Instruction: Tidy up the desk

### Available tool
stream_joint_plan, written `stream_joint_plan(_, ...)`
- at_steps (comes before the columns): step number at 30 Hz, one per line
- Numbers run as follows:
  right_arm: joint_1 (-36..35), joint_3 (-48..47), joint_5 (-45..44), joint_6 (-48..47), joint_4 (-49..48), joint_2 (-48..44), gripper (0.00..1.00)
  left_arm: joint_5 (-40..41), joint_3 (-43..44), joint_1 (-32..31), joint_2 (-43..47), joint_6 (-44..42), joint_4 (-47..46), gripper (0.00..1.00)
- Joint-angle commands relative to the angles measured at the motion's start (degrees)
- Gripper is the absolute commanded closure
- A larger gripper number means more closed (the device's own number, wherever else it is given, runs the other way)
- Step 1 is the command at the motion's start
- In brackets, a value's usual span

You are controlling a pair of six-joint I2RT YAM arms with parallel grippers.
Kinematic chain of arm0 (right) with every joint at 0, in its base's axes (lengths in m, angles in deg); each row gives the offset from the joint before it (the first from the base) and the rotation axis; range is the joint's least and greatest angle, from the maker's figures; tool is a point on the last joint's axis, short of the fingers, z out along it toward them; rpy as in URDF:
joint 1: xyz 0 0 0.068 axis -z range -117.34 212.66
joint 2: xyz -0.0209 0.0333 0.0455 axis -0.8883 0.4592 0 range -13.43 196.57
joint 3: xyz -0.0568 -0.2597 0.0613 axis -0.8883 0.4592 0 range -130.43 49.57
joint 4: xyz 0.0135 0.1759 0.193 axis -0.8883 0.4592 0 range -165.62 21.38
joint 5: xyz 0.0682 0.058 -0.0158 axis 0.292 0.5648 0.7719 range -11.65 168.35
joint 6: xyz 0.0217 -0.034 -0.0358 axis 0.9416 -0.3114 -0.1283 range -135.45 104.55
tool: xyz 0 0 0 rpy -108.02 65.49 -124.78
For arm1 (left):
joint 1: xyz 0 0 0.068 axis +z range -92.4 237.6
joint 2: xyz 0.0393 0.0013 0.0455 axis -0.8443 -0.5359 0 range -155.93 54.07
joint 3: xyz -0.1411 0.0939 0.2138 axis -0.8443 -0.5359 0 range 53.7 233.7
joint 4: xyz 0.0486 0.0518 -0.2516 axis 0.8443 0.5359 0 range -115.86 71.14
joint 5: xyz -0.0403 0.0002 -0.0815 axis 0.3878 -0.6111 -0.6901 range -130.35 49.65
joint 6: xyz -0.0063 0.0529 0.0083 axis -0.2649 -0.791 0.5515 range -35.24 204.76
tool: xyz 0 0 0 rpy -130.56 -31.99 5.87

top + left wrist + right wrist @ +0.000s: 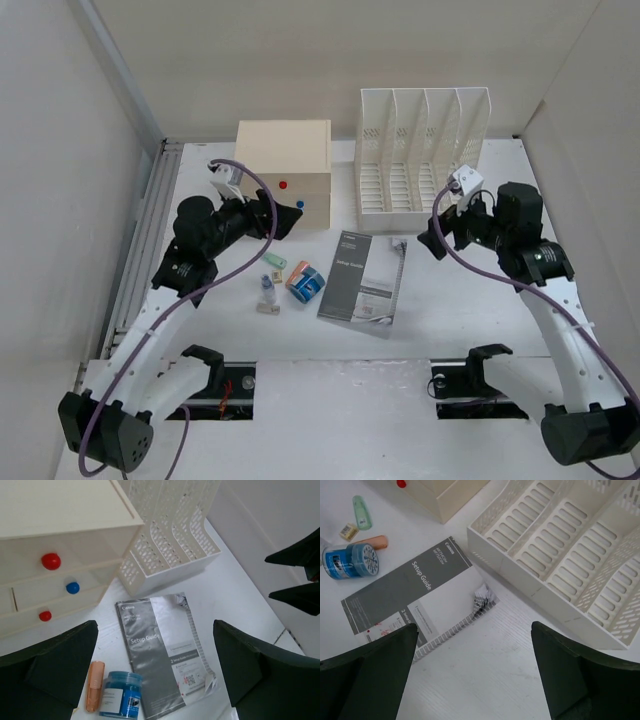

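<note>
Left gripper (285,222) gaping, empty, by drawer box (283,165); right gripper (433,236) likewise, beside rack (420,150); booklet (363,280) flat on tabletop (460,320) between them.

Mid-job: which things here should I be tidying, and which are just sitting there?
Likely to tidy: grey Setup Guide paper booklet, round blue plastic tub, slim orange tube, small pale green piece, all loose on the large white desk.
Standing in place, probably storage: cream drawer box with red and blue knobs, white slotted file rack.
</note>
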Motion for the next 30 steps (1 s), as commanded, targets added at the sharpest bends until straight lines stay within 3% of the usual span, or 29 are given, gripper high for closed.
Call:
stream_joint_plan(1,1.5,1.1,2.8,-1.8,-2.8,-4.1,0.00,-2.7,0.4,-2.4,3.2,-2.9,-1.0,0.00)
stream_joint_plan(4,1.5,5.4,7.6,-4.3,-3.7,-6.6,0.00,-2.1,-0.7,-5.7,4.2,-3.5,-1.0,0.00)
stream_joint_plan(8,1.5,4.3,9.2,-4.3,-2.2,-3.5,0.10,-2.1,-1.4,-10.0,3.6,-4.7,-0.4,0.00)
stream_joint_plan(10,1.5,3.4,11.1,-3.0,-1.6,0.1,0.24,-2.1,-2.0,-11.7,2.0,-4.7,-0.4,0.05)
stream_joint_plan(11,1.5,3.4,12.0,-1.9,-1.6,1.6,0.49,-2.1,-2.0,-13.8,0.3,-4.1,-0.4,0.09)
stream_joint_plan(12,1.5,3.4,13.5,-0.4,-1.6,3.3,0.64,-2.1,-2.0,-15.0,-0.6,-3.2,-0.4,0.15)
stream_joint_plan(13,1.5,3.4,14.9,0.3,-1.6,6.8,0.72,-2.1,-2.0,-16.1,-1.4,-2.4,-0.4,0.25)
stream_joint_plan(14,1.5,3.4,18.0,0.4,-1.6,8.5,0.72,-2.1,-2.0,-17.3,-2.0,-1.3,-1.3,0.38)
stream_joint_plan(16,1.5,3.9,19.9,0.4,-2.9,13.1,0.47,0.5,-2.7,-22.5,-2.6,1.9,-3.1,0.49)
stream_joint_plan(19,1.5,4.6,21.5,0.4,-6.7,17.3,0.27,9.8,-3.9,-29.3,-4.8,3.8,-5.1,0.47)
stream_joint_plan(21,1.5,6.4,22.3,3.2,-9.3,21.5,0.27,15.6,-5.1,-31.2,-7.4,4.9,-6.1,0.42)
stream_joint_plan(30,3.2,7.1,19.7,8.2,-14.4,36.1,0.23,20.1,-9.3,-32.3,-18.4,4.2,-16.0,0.39)
